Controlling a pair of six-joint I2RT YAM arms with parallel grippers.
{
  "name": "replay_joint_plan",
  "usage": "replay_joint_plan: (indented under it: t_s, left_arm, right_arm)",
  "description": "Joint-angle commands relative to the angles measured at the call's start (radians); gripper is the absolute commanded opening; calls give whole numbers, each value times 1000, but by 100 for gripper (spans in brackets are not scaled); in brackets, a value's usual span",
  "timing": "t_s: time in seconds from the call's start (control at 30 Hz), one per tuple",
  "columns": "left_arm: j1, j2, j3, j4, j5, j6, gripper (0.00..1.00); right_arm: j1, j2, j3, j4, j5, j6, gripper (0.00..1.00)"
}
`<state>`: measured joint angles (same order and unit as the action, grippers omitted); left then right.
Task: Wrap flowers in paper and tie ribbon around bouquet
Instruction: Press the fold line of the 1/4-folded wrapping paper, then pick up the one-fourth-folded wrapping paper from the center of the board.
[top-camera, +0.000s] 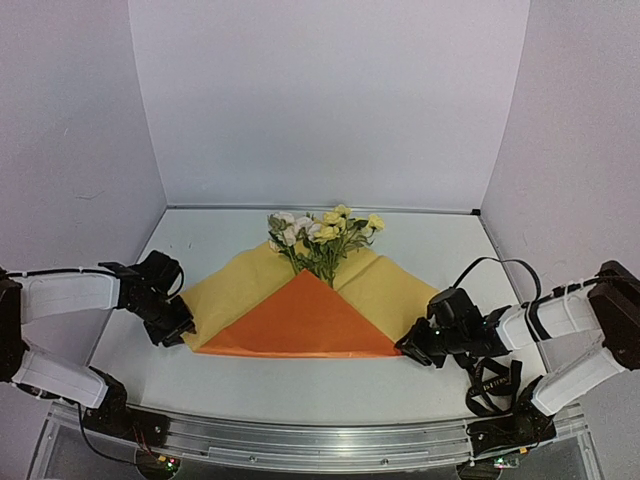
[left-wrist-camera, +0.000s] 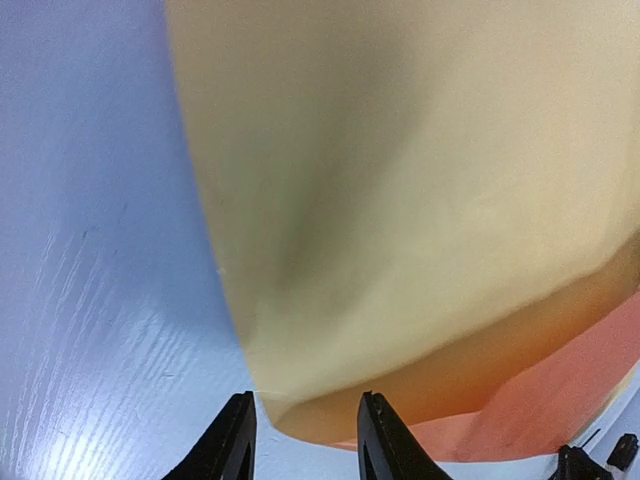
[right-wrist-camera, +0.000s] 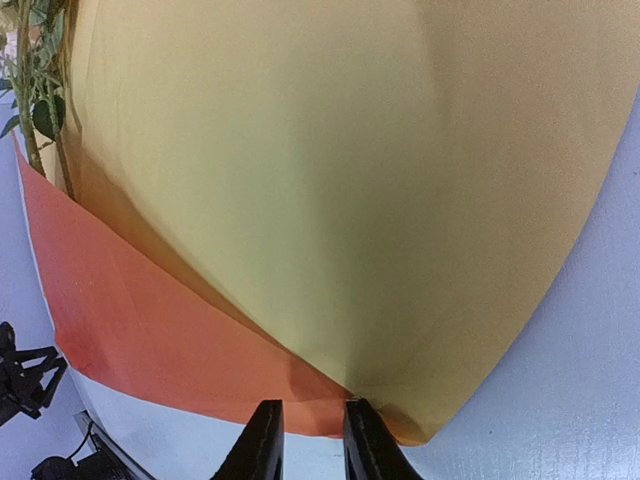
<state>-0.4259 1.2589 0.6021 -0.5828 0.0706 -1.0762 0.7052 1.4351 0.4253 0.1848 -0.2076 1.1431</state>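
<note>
- The flowers (top-camera: 322, 235) lie at the far middle edge of the paper (top-camera: 300, 325); only the blooms and upper leaves show past it; the lower stems run under the paper's folded-up orange flap and are hidden there.
- The paper lies flat on the counter (top-camera: 300, 390); its near part is folded up into an orange triangle whose tip points at the flowers; yellow faces spread to either side of that triangle.
- The left end effector (top-camera: 180, 328) sits at the paper's near-left corner; in the left wrist view its fingers (left-wrist-camera: 236, 440) stand apart with bare counter showing between them, and the paper's corner reaches just into that gap; they are not pressed on it.
- The right end effector (top-camera: 410, 348) sits at the paper's near-right corner; in the right wrist view its fingers (right-wrist-camera: 264, 445) stand slightly apart, with the orange edge lying between the tips; a gap shows, so nothing is clamped.
- Both wrist views are filled by paper and cut off the fingers' lower parts; the right one catches a few green stems and leaves at its upper left edge.
- A black band (top-camera: 492, 385) lies in loops on the counter, near and right of the paper, beside the right arm's base; it is too small to make out any marking.
- Small dark shapes beyond the paper's orange edge in the right wrist view are parts of the left arm.
</note>
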Motion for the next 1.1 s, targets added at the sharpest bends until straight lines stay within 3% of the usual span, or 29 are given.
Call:
replay_joint_plan:
  t_s: [0.0, 0.13, 0.3, 0.47, 0.63, 0.8, 1.07]
  left_arm:
    - [-11, 6, 158, -24, -61, 192, 38]
    - [-121, 61, 260, 29, -61, 297, 40]
    - [-314, 246, 380, 151, 5, 404, 37]
    - [-406, 392, 425, 297, 175, 485, 33]
    - [-467, 490, 476, 348, 243, 543, 30]
    - [-479, 558, 501, 361, 252, 554, 28]
    - [-483, 606, 522, 355, 247, 554, 27]
  right_arm:
    - [-6, -39, 34, -297, 20, -78, 31]
    - [4, -179, 92, -569, 92, -150, 48]
    - [53, -260, 68, -630, 182, -114, 61]
    - [139, -205, 45, -488, 238, -52, 62]
    - [182, -142, -8, -303, 284, -1, 62]
    - [194, -86, -57, -126, 322, 36, 59]
    - [211, -86, -108, -71, 394, 76, 51]
